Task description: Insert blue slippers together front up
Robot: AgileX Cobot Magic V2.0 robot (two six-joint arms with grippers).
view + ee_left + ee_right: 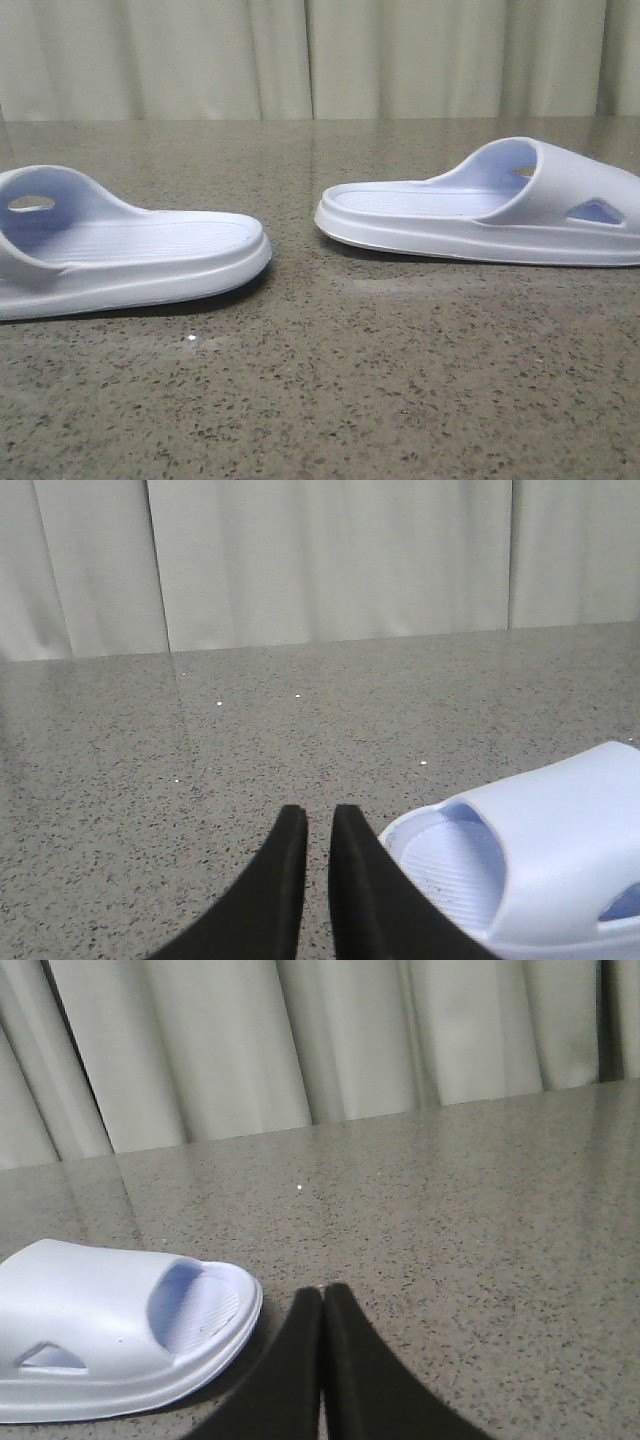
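Front view shows the blue slippers (320, 240) well apart at 9 and 3 o'clock; with the left gripper (318, 825) nearly closed and the right gripper (322, 1305) pressed together, neither can straddle a strap unless reopened, risking a shove.

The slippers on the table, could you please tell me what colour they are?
Very pale blue, almost white; the slippers show it best in the front view, bluer inside the straps.
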